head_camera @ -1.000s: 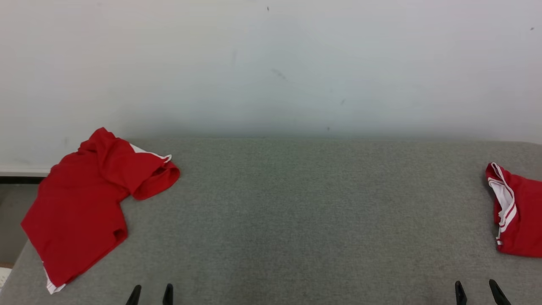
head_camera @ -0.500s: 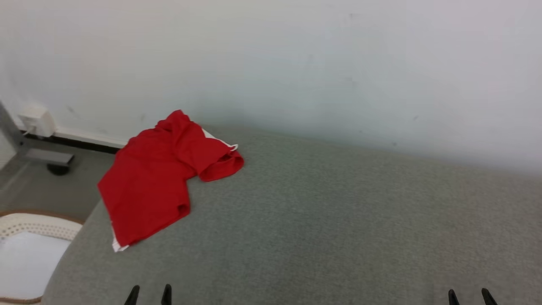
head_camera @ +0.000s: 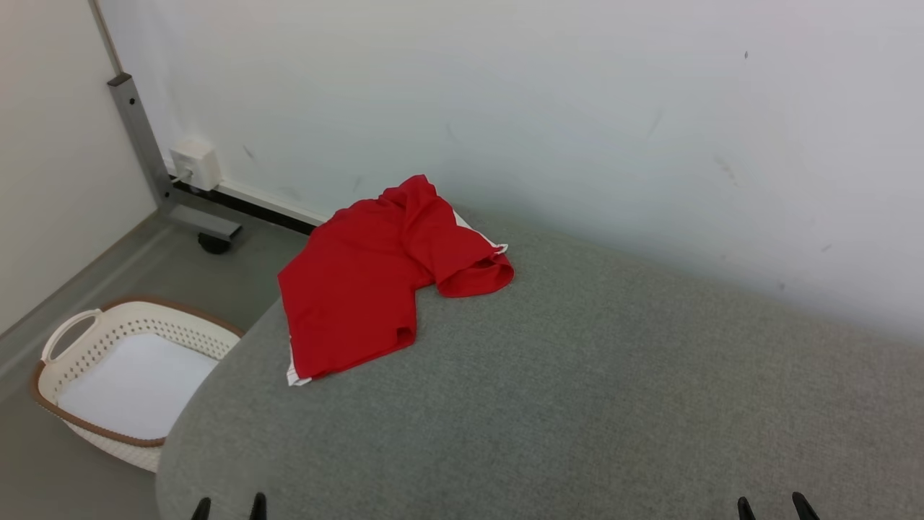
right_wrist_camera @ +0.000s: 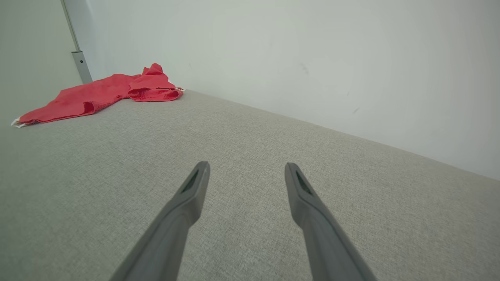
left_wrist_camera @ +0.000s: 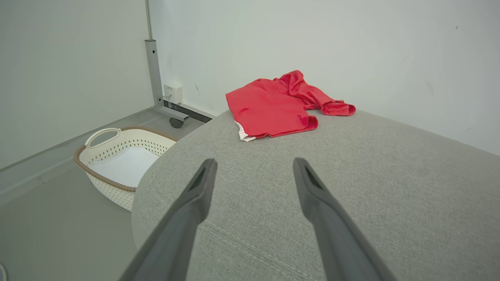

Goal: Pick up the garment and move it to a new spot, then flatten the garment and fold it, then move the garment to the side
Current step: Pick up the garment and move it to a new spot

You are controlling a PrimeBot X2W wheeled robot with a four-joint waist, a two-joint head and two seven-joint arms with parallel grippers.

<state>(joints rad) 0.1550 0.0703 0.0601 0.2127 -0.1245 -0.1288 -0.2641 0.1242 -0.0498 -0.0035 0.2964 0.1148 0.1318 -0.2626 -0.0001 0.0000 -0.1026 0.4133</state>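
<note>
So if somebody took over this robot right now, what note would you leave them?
Left gripper: open, empty, above the grey cushion.
Right gripper: open, empty, above the same cushion.
Red garment: rumpled at the cushion's far left corner, untouched; white laundry basket on the floor beside that end.
Done: nothing yet.
Left: pick up, relocate, flatten, fold, set aside.

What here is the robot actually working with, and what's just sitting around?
For the job:
- red garment, crumpled on the grey padded table
- left gripper and right gripper, both open

Just lying about:
- white basket on the floor
- wall box
- metal post
</note>
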